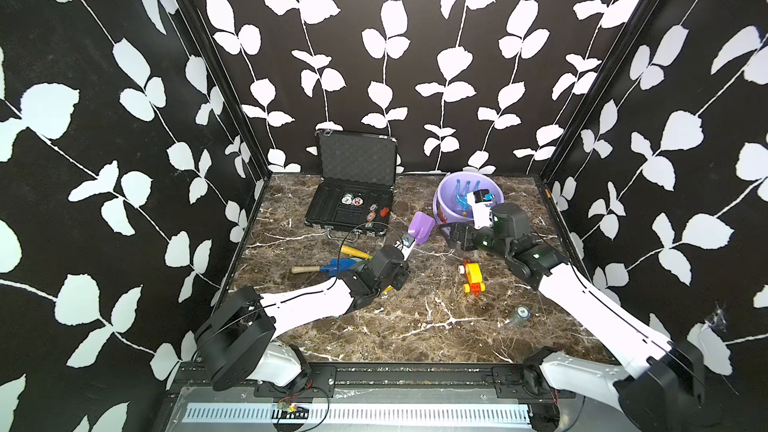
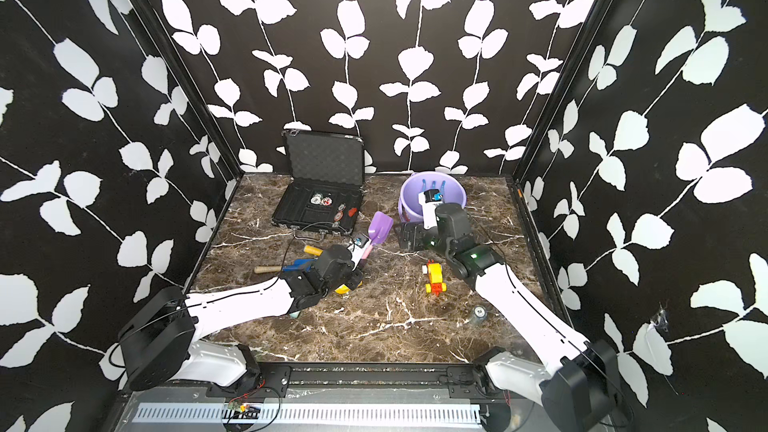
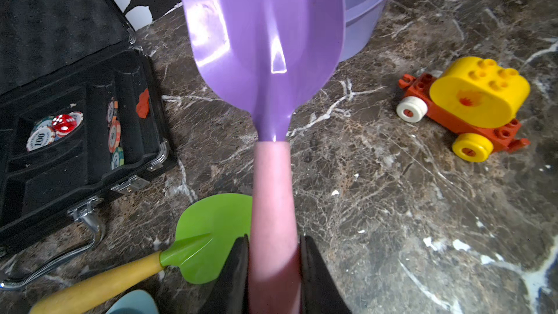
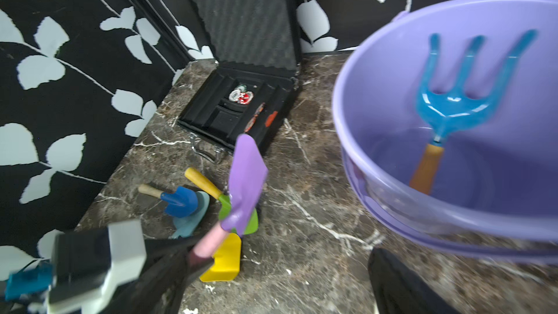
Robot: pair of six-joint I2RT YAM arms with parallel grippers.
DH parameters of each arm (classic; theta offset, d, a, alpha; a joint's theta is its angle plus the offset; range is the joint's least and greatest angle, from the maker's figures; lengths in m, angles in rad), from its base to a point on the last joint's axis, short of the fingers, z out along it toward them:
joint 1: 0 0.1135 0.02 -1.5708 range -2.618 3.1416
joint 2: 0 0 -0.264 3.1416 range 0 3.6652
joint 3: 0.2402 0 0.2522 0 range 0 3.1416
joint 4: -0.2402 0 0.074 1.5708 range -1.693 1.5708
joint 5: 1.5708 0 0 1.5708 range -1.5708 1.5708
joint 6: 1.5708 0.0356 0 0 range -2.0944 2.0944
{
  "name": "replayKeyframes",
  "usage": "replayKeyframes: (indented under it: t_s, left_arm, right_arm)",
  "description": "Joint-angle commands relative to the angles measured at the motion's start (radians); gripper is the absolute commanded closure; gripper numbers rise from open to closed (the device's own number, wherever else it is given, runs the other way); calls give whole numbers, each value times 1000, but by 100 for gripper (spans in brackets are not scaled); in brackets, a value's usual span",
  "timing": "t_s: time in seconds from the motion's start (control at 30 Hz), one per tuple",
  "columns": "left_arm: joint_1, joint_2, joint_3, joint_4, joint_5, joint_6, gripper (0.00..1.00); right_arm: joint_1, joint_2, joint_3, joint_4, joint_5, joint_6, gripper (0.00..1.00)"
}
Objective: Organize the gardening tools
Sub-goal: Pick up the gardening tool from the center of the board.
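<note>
Left claw (image 3: 274, 255) is gripping the purple shovel (image 3: 265, 40), its arm mostly hiding the yellow shovel (image 4: 225, 259); right claw (image 1: 455, 235) is gaping wide.

Left arm's fingers (image 3: 235, 273) pinch together; right arm's fingers (image 4: 401, 285) are spread wide.

Near worktop (image 1: 415, 326) bare but for a small clear jar at the right. Toy vehicle (image 1: 473, 277) stands between my arms; open case (image 1: 357, 160) and bucket (image 1: 440, 203) wall the far side, my held purple shovel (image 1: 420, 224) reaching into their gap; loose shovels (image 1: 332, 266) crowd the left.
</note>
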Motion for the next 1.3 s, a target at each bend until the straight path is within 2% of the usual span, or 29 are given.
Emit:
replayKeyframes:
  t_s: [0.0, 0.17, 0.3, 0.43, 0.63, 0.83, 1.07, 1.1, 1.13, 1.2, 1.27]
  left_arm:
    - [-3, -31, -15, 114, 47, 43, 100]
    - [-11, -18, -24, 159, 59, 70, 100]
    - [-15, -12, -42, 203, 64, 89, 100]
    - [-15, -7, -50, 224, 67, 115, 100]
    - [-16, -8, -70, 264, 85, 136, 100]
    - [-16, 5, -84, 291, 82, 154, 100]
    - [-16, 25, -79, 304, 68, 137, 100]
    - [-16, 25, -79, 307, 70, 131, 98]
    - [-16, 21, -80, 311, 75, 127, 89]
    - [-17, 10, -89, 322, 84, 115, 66]
    - [-17, -5, -101, 329, 86, 104, 50]
  right_arm:
    - [22, 52, 50, 56, -61, 13, 6]
    - [42, 125, 102, 40, -56, 13, 8]
    - [50, 163, 121, 33, -65, 12, 14]
    - [55, 183, 124, 34, -65, 7, 30]
    - [57, 201, 129, 39, -67, 11, 33]
    - [59, 212, 129, 36, -67, 11, 57]
    - [61, 206, 123, 27, -32, -2, 100]
    - [62, 205, 123, 22, -21, -7, 100]
    - [65, 201, 124, 19, -14, -13, 100]
    - [65, 194, 124, 16, -1, -25, 100]
    - [67, 188, 126, 13, 11, -36, 100]
